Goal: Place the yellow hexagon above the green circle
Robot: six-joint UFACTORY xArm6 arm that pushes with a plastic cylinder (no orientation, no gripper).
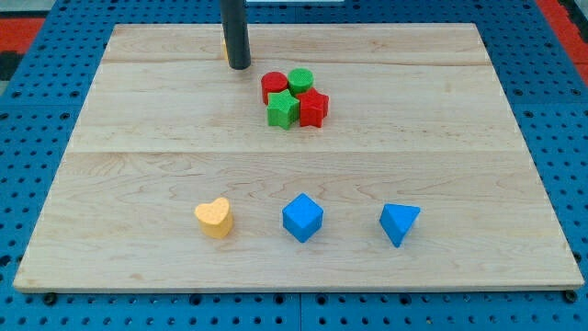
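One yellow hexagon [225, 51] nr top edge

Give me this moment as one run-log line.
my tip: top, left of cluster | yellow hexagon: mostly hidden behind rod | green circle: in cluster, untouched | placement: not done

Pale matt wooden board [138, 138], smooth grain; matt, perhaps plastic, blue cube [302, 218]; dark satin rod [236, 32].

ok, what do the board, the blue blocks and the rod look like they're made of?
Board: pale wood, matte, seemingly unvarnished; grain lines and plank seams show. Blue cube and blue triangular block: probably painted wood or plastic; flat uniform colour with no visible grain leaves it open. Rod, my tip left of the red and green cluster: dark, smooth, slight sheen, likely metal or plastic.
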